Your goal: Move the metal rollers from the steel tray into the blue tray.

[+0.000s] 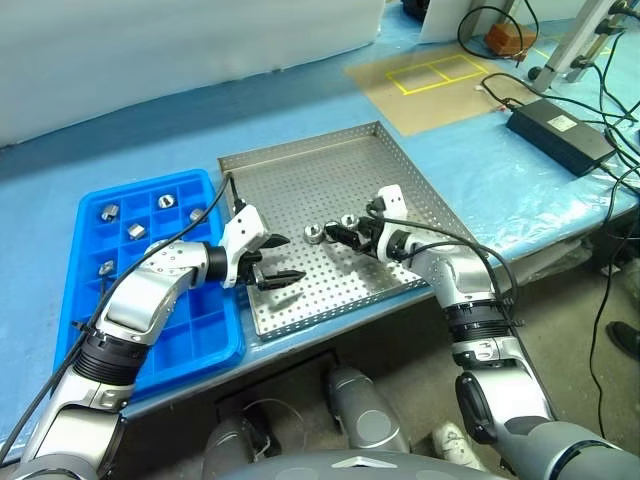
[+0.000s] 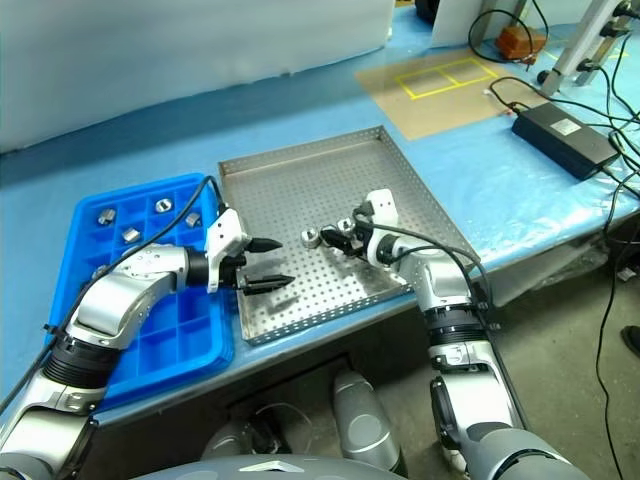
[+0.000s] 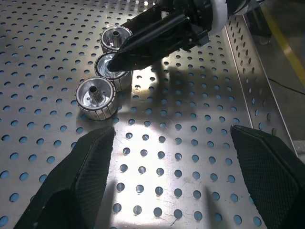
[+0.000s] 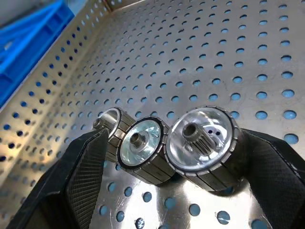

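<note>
Straddling three metal rollers [image 4: 200,143] with wide-spread fingers, the right hand [image 1: 345,235] is set low over the steel tray [image 1: 300,175], nothing gripped yet.

Closing cleanly looks tricky: the three rollers sit touching in a row between the fingers, so the hand should centre on one end roller, or it may pinch two and scatter the rest. Just beside, the left hand [image 1: 275,260] hovers wide and empty over the tray's near part, close enough to crowd the lift. Farther left, the blue tray [image 1: 205,335] already holds several rollers in its far compartments; nearer compartments are free. Across the surface [image 1: 480,150], a black power brick [image 1: 560,133] and cables lie well apart.
</note>
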Robot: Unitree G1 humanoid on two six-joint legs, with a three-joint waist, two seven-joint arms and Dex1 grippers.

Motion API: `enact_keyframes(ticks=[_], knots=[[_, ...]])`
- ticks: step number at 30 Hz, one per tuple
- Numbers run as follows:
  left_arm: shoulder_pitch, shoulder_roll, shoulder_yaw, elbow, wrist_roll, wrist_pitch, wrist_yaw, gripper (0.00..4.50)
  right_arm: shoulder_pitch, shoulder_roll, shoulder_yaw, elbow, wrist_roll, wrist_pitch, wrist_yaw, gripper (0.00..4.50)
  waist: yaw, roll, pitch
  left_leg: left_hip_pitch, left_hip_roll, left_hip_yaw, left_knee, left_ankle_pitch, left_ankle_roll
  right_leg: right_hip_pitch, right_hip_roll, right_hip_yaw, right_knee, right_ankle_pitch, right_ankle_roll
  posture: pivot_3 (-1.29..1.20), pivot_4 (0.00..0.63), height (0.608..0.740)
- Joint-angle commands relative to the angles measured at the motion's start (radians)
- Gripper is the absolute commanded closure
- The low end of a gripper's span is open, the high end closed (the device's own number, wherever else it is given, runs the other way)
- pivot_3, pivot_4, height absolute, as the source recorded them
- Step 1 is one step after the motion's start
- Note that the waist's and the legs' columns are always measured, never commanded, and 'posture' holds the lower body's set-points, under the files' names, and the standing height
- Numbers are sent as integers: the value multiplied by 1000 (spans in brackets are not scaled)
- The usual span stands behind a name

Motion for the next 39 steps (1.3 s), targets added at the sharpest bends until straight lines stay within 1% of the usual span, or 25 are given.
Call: enact_keyframes(ticks=[1,6,8,15,18,28,31,37,38,39], knots=[[0,6,-2,-8,9,-20,-3,387,-2,-43,-36,81,5,2,6,89,4,0,0,0,0,0,0,0,0,0,0,0,0,0,0,-696,150,740],[-4,4,-7,-15,13,-11,-2,387,20,-96,29,103,-36,-47,55,89,29,0,0,7,-1,0,1,-1,0,10,-1,0,-1,0,0,-697,150,740],[-7,5,-8,-16,13,-8,-2,387,30,-107,63,100,-52,-67,74,89,35,0,0,10,-1,0,2,-1,0,14,-1,0,-1,-4,6,-698,150,740],[-11,6,-10,-13,17,-9,0,387,49,-103,106,78,-50,-88,125,89,34,0,0,10,-1,-1,1,-1,0,13,-1,0,-1,-4,7,-691,150,740],[-10,8,-9,-20,17,-5,3,387,50,-99,104,53,-36,-84,147,89,32,0,0,9,-1,-1,0,-1,0,12,-1,0,-1,-3,3,-690,150,740],[-9,18,-6,-22,19,-5,2,387,53,-73,97,24,-19,-99,171,89,25,0,0,8,-1,0,-2,-1,0,10,0,0,-1,-3,2,-688,150,740],[-10,18,-7,-19,20,-5,3,387,63,-78,97,-7,-6,-95,197,690,25,0,0,8,-1,0,-2,-1,-1,9,0,0,-1,-3,3,-689,150,740],[-9,12,-12,-19,22,-4,5,387,87,-96,114,-77,18,-52,259,2736,25,0,0,6,-1,0,-2,-1,0,7,0,0,-1,-3,2,-688,150,740],[-9,11,-13,-20,22,-3,6,387,89,-96,116,-81,18,-49,259,2945,25,0,0,6,-1,0,-2,-1,0,7,0,0,-1,-3,2,-687,150,740],[-9,11,-13,-20,22,-3,7,387,89,-96,117,-82,17,-46,257,2945,25,0,0,5,-1,0,-2,-1,0,7,0,0,-1,-3,2,-687,150,740]])
